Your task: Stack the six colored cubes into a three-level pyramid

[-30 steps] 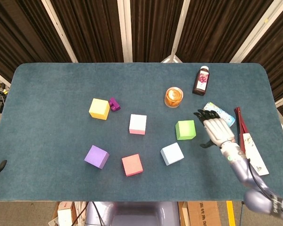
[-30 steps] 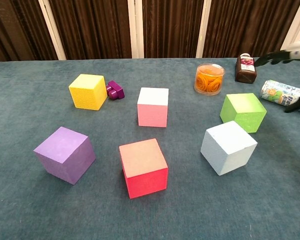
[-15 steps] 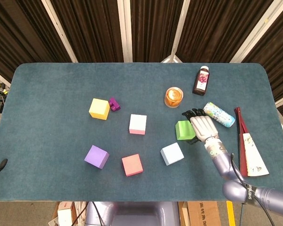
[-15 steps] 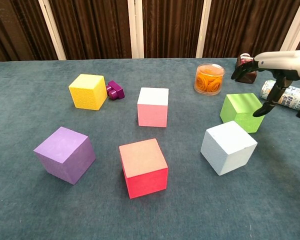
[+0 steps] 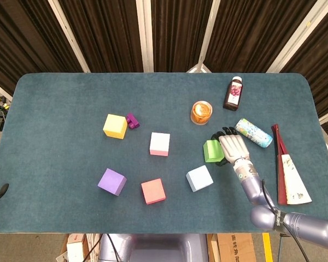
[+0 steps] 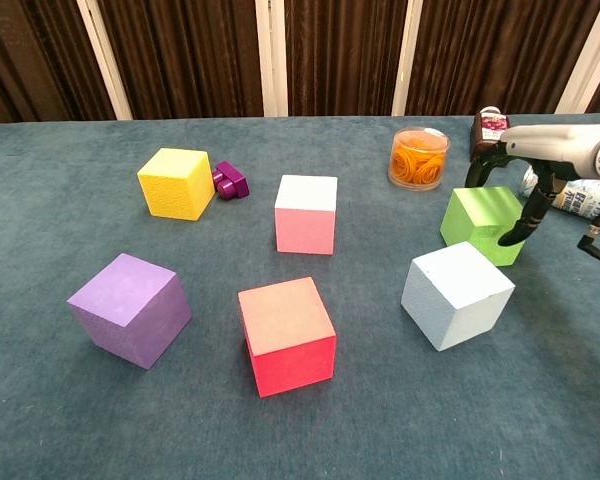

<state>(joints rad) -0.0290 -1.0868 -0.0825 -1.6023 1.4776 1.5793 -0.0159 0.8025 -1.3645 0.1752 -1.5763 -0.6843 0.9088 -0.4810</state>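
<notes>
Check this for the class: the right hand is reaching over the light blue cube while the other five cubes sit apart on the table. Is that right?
Not quite. The right hand is over the green cube, not the light blue cube, which sits untouched nearer the robot. The chest view shows the fingers coming down around the green cube. All the cubes do sit apart on the table.

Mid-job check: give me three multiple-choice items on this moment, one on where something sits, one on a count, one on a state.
1. What lies right beside the yellow cube?
A. orange jar
B. small purple block
C. dark bottle

2. How many colored cubes rest directly on the table?
A. four
B. five
C. six

3. How far along is the stacking?
A. no cube is stacked
B. base row is built
C. pyramid is finished

Answers:
1. B, the small purple block sits against the yellow cube's side.
2. C, all six lie apart on the cloth.
3. A, the right hand is only over the green cube, which sits on the table.
</notes>
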